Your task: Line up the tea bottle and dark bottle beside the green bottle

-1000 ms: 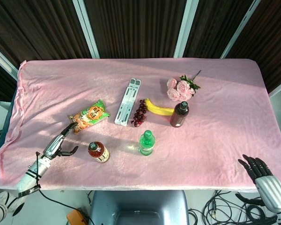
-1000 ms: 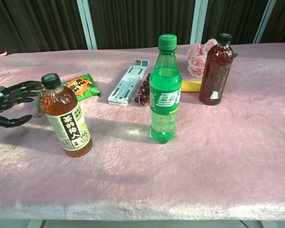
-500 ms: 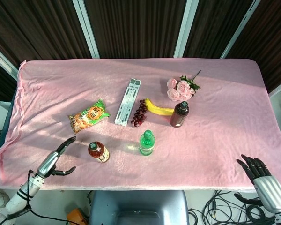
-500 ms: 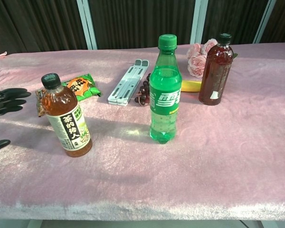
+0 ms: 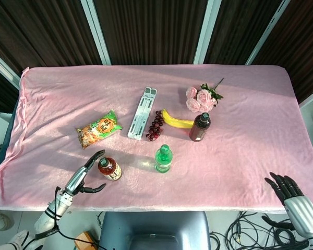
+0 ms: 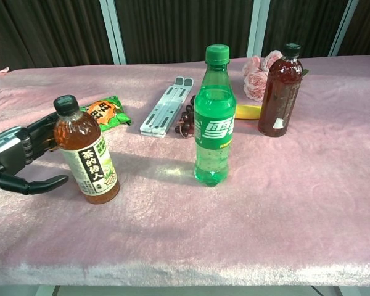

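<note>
Since the earlier frame the left hand [image 5: 85, 177] has swung in from the left and now sits just beside the amber tea bottle with the black cap [image 5: 109, 169], fingers spread wide and holding nothing; the bottles themselves have not shifted. From the head view, that tea bottle stands well left of the clear green soda bottle [image 5: 163, 159], while the dark red-brown bottle [image 5: 200, 127] stands further back to the right, near the yellow banana [image 5: 176, 121]. The right hand [image 5: 288, 188] hangs at the near right corner of the pink cloth-covered worktop [image 5: 250, 104], fingers apart and empty. From the chest view, the left hand [image 6: 15, 161] flanks the tea bottle [image 6: 86, 151], thumb low and fingers high (contact cannot be told). A careless closing could tip the tall bottle on the soft cloth, or knock it toward the green bottle [image 6: 214, 117].
</note>
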{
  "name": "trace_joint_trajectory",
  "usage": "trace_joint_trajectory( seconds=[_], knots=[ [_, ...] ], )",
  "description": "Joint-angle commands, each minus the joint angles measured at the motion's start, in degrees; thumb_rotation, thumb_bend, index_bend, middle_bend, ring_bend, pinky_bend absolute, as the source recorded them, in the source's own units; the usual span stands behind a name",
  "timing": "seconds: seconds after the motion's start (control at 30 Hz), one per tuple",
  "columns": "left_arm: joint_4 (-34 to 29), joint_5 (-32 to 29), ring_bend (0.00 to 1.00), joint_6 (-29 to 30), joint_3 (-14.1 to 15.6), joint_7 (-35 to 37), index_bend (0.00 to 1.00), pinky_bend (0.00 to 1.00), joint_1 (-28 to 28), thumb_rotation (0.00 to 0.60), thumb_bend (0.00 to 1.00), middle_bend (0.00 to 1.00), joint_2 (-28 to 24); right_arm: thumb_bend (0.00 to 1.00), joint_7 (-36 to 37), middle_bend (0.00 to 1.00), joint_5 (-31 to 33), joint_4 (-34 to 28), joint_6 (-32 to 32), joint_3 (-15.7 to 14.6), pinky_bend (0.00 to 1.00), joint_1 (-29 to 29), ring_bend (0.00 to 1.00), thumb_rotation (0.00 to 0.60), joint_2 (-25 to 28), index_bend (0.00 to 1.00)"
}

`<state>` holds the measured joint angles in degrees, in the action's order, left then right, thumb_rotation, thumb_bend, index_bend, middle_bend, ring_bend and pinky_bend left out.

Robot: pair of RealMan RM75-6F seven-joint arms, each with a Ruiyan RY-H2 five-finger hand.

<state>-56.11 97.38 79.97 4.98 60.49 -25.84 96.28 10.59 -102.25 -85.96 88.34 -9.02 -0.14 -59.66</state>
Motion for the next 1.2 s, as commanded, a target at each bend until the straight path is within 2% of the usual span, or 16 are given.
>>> trace_joint_trajectory(
  seconds=[0.03, 0.13, 0.17, 0.3, 0.5, 0.63, 0.77, 0.9, 1.0, 1.2],
  knots=[
    [-0.7, -0.9, 0.00, -1.6, -0.9, -2.0, 0.00, 0.00, -0.9, 0.600, 0.27, 0.00, 0.7, 0.26, 0.1, 0.00, -0.1, 0.0, 0.0, -0.1, 0.02, 0.0, 0.00, 0.600, 0.0, 0.00],
    [-1.3, -1.5, 0.00, -3.1, -1.2, -3.2, 0.01, 0.00, -1.5, 0.600, 0.27, 0.02, 0.8, 0.26, 0.2, 0.00, -0.1, 0.1, 0.0, -0.1, 0.02, 0.0, 0.00, 0.600, 0.1, 0.00],
    [-1.6, -1.7, 0.01, -3.4, -1.3, -3.4, 0.05, 0.00, -1.7, 0.600, 0.27, 0.07, 0.9, 0.26, 0.2, 0.00, 0.0, 0.1, 0.0, 0.0, 0.02, 0.0, 0.00, 0.600, 0.1, 0.00],
    [-2.3, -2.2, 0.13, -4.5, -1.7, -4.8, 0.34, 0.03, -2.2, 0.600, 0.27, 0.33, 1.4, 0.26, 0.4, 0.00, 0.1, 0.2, 0.1, 0.0, 0.02, 0.0, 0.00, 0.600, 0.1, 0.00],
    [-4.4, -3.2, 0.20, -6.4, -2.8, -6.1, 0.41, 0.07, -3.5, 0.600, 0.27, 0.41, 1.8, 0.26, 0.5, 0.00, 0.0, 0.2, 0.2, 0.0, 0.02, 0.0, 0.00, 0.600, 0.2, 0.00],
    [-5.7, -4.6, 0.32, -7.3, -3.7, -6.7, 0.55, 0.17, -3.7, 0.600, 0.31, 0.57, 1.7, 0.26, 0.9, 0.00, -0.1, 0.3, 0.3, 0.0, 0.02, 0.0, 0.00, 0.600, 0.3, 0.00],
    [-7.2, -6.7, 0.46, -7.6, -5.2, -6.6, 0.68, 0.31, -3.4, 0.600, 0.41, 0.70, 1.8, 0.26, 1.2, 0.00, -0.1, 0.5, 0.5, 0.0, 0.02, -0.1, 0.00, 0.600, 0.4, 0.00],
    [-9.5, -8.0, 0.52, -7.0, -6.8, -6.1, 0.74, 0.43, -3.2, 0.600, 0.51, 0.76, 1.7, 0.26, 1.1, 0.00, -0.2, 0.5, 0.5, -0.1, 0.02, -0.1, 0.00, 0.600, 0.3, 0.00],
    [-11.8, -8.5, 0.54, -6.5, -8.2, -7.5, 0.76, 0.52, -3.5, 0.600, 0.56, 0.78, 2.0, 0.26, 1.0, 0.00, -0.1, 0.4, 0.2, -0.1, 0.02, 0.0, 0.00, 0.600, 0.3, 0.00],
    [-15.8, -9.7, 0.57, -7.7, -11.4, -15.5, 0.77, 0.57, -5.8, 0.600, 0.54, 0.79, 4.3, 0.26, 0.7, 0.00, -0.1, 0.2, -0.4, -0.1, 0.02, 0.2, 0.00, 0.600, 0.3, 0.00]
  ],
)
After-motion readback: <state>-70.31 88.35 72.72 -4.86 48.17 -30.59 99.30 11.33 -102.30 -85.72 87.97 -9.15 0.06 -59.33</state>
